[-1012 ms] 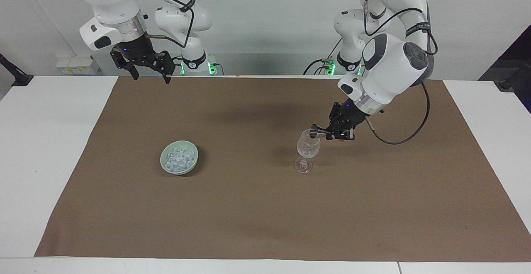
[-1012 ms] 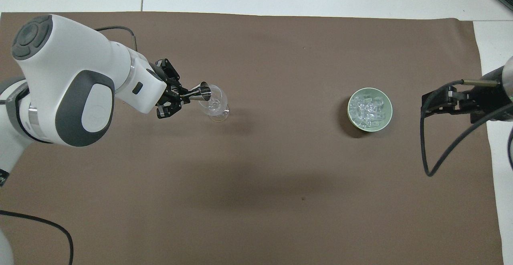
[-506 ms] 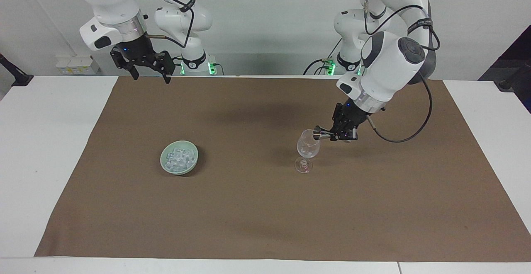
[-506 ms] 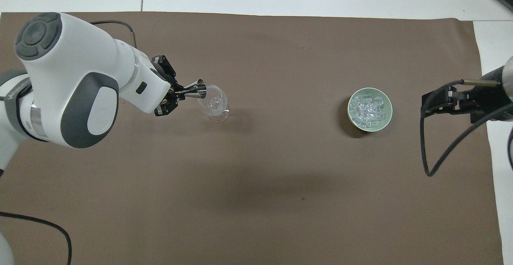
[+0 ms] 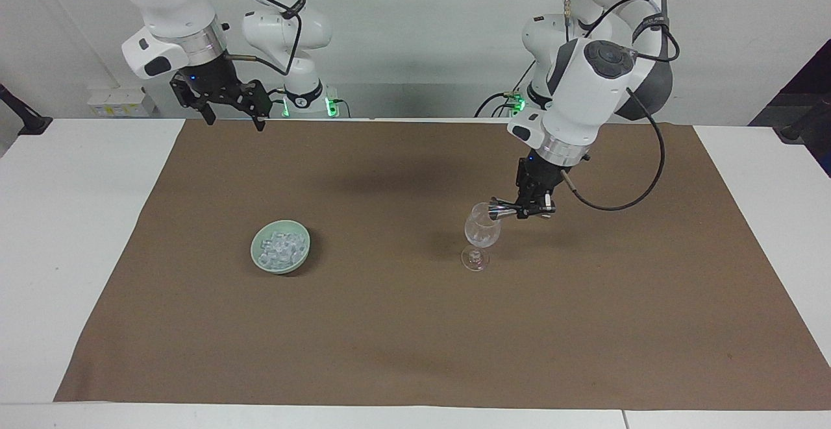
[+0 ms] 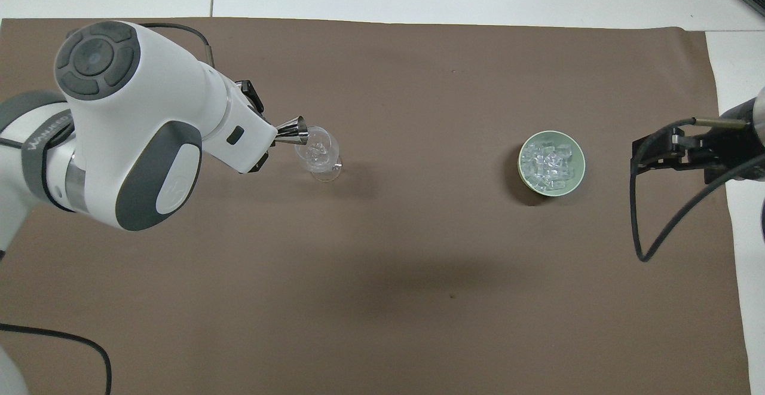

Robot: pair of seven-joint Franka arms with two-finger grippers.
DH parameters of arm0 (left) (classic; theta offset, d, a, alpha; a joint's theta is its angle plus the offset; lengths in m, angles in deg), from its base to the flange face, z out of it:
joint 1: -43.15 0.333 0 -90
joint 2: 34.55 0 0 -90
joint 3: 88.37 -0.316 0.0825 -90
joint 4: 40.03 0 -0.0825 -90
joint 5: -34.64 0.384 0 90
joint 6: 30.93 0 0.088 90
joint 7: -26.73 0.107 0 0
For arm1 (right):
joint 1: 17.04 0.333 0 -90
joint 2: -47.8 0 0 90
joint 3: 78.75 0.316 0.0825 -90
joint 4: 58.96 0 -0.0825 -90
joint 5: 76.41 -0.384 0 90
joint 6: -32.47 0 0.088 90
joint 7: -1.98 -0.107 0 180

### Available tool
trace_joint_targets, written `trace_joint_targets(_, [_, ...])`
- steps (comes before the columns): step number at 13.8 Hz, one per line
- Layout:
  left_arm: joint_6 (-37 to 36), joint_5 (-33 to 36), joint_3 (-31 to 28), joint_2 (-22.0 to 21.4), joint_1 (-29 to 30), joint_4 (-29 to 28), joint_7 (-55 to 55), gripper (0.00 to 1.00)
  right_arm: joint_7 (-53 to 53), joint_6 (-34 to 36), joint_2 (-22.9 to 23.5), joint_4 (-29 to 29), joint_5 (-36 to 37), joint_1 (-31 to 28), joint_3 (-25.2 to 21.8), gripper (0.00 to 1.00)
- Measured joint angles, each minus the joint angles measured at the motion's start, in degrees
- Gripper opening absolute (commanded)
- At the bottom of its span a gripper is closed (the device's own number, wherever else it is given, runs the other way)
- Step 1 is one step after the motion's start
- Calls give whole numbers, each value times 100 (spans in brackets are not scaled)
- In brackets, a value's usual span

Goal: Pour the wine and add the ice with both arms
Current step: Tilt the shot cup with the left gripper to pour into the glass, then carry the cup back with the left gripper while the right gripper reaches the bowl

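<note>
Ice (image 5: 280, 247): you see a heap of small clear cubes lying in the pale green bowl (image 5: 303, 245), which sits on the brown mat (image 5: 389, 325) toward the right arm's end of the table.
Wine glass (image 5: 482, 234): you find it upright on the mat, toward the left arm's end, well apart from the bowl; its contents look clear, and you cannot tell more than that.
Left gripper (image 5: 527, 211): your left arm reaches down over the mat beside the glass, its fingers clamped together on a small metal jigger (image 5: 498, 209).
Jigger: you see it lying on its side in the grip, its open mouth at the glass's rim; from overhead the cone (image 6: 294, 132) meets the edge of the glass (image 6: 320, 155).
Right gripper (image 5: 232, 116): your right arm waits, raised over the mat at its own end, fingers spread apart and holding nothing.
Table (image 5: 71, 221): white, showing around the mat.
</note>
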Motion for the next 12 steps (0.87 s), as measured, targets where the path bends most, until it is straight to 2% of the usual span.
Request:
trace_joint_targets(8, [-400,793,-2,-47,-277,186,-318,0,0,-141,6,64,-177,0,0,100])
trace_joint_targets(12, [-700,1200,-1,-51,-455,227,-855,0,0,-608,-92,408,-179,0,1,100])
